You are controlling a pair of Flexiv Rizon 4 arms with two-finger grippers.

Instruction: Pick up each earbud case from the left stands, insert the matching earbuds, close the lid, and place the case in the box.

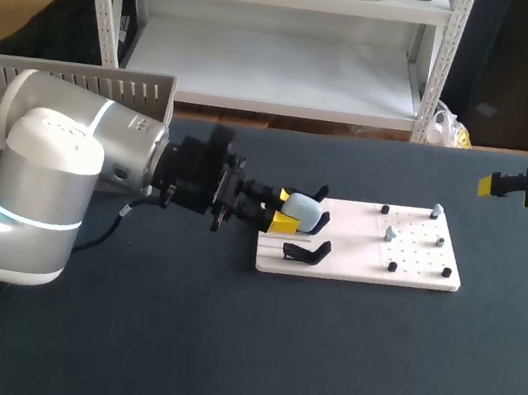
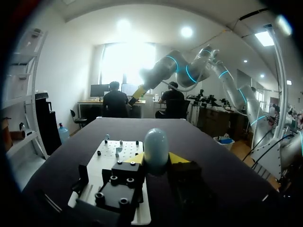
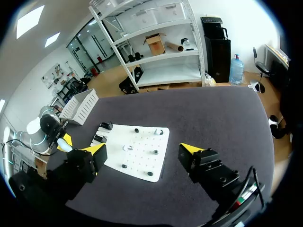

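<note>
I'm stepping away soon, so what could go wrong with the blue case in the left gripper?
The left gripper pinches the rounded earbud case at its yellow tips, so it might slip or twist. The black stands sit close by; lifting could snag one and shift the white board.

**Q:** Which colours mark the board (image 1: 416,256)?
**A:** White, dotted with black pegs (image 1: 392,267). A black stand (image 1: 305,253) sits at its near-left corner.
**Q:** And around it?
**A:** Earbud case (image 1: 306,210), pale blue. Left pincer (image 1: 285,211), yellow tips. Bench (image 1: 316,369) beneath, plain charcoal.
</note>
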